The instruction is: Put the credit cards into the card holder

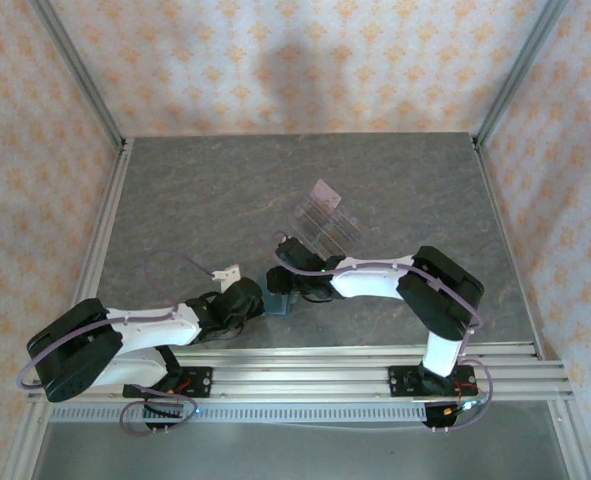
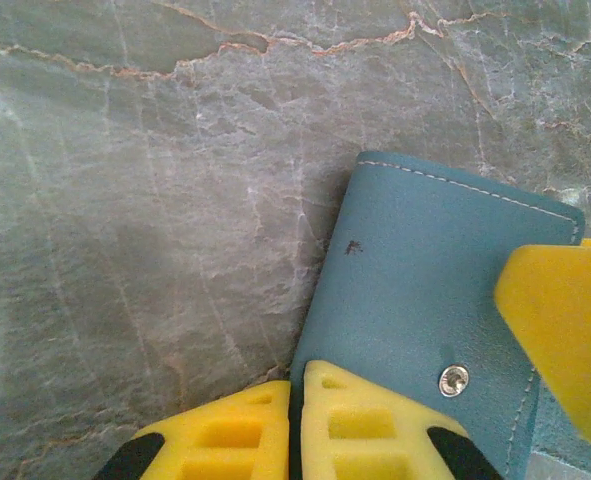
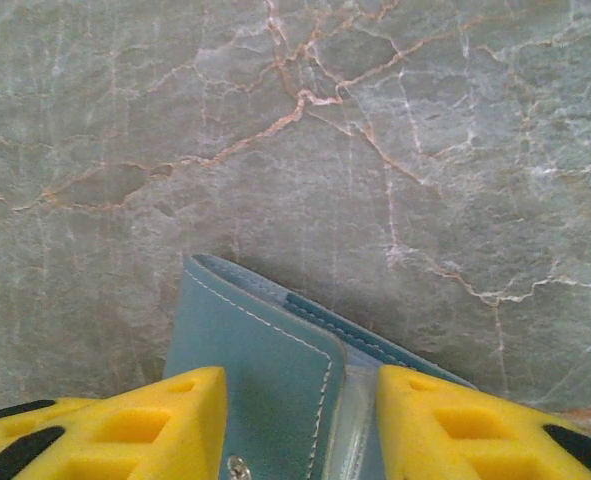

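- Yellow-padded left end effector, pressed together, pinching corner of dark teal soft fold-over card holder.
- Right end effector spread astride it; best open gently while left anchors.

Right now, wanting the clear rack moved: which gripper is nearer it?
Right. The right gripper is at the card holder, just toward the arms from the clear rack; the left gripper is farther, on the holder's left.

– How many wallets?
– One teal wallet.
– Racks?
– One clear rack, holding one pale card that I can make out.
– And robot arms?
– Two: a left arm and a right arm.
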Tool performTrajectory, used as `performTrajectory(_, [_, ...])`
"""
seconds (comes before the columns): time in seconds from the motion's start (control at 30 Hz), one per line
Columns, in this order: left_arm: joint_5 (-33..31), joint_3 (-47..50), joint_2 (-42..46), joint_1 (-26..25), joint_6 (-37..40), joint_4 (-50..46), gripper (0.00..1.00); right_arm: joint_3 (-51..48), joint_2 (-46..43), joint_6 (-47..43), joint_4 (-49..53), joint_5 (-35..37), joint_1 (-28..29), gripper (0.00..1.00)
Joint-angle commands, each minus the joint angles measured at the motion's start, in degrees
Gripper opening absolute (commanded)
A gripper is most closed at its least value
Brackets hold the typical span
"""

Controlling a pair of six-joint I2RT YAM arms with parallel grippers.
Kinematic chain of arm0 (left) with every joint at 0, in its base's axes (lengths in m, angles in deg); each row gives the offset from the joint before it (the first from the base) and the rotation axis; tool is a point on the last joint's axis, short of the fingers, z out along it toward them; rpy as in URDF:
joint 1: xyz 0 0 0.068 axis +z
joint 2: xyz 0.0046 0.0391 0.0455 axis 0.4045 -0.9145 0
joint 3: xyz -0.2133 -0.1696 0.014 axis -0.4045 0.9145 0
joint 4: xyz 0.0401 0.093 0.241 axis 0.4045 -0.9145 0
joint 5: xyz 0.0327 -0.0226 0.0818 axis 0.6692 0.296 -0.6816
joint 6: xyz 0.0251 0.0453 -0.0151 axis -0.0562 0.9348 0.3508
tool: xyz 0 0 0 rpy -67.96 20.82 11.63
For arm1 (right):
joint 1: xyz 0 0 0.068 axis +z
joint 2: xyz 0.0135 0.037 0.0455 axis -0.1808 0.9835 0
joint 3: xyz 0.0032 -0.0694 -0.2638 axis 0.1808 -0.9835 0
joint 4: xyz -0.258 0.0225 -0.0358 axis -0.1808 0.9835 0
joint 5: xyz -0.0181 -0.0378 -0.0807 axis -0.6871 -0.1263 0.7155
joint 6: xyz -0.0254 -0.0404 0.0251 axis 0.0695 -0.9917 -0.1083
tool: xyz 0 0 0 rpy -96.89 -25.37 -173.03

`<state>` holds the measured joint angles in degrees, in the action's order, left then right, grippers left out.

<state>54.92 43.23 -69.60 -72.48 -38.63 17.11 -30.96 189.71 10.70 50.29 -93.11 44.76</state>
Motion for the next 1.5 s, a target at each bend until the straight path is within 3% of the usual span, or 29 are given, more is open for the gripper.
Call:
performTrajectory(0.0, [0.88, 2.14, -4.48, -0.33, -0.69, -2.96, 0.09, -0.23, -2.87, -1.28, -0.27, 0.13, 0.17, 0.44])
performTrajectory(0.17, [1.03, 1.54, -5.66, -0.86, -0.89, -1.99, 0.09, -0.16, -4.01, -0.31, 5.35, 7.99, 0.11, 0.44])
performTrajectory(0.5, [1.42, 0.11, -8.91, -1.39, -1.02, -0.70, 0.09, -2.63, -6.01, 0.36, 3.07, 5.76, 0.15, 0.19])
performTrajectory(0.83, [0.86, 0.37, -8.67, -1.74, -1.40, -1.14, 0.09, -1.77, -2.08, 0.78, 1.90, 5.24, -0.52, 0.04])
performTrajectory(1.2, [0.91, 0.54, -9.07, -1.81, -1.22, -0.70, 0.09, -1.87, 0.98, 1.29, -0.34, 2.30, -1.30, 0.04])
performTrajectory(1.47, [0.99, 0.64, -9.33, -1.81, -1.14, -0.32, 0.10, -2.74, 1.25, 1.44, -1.76, 0.40, -1.35, 0.10])
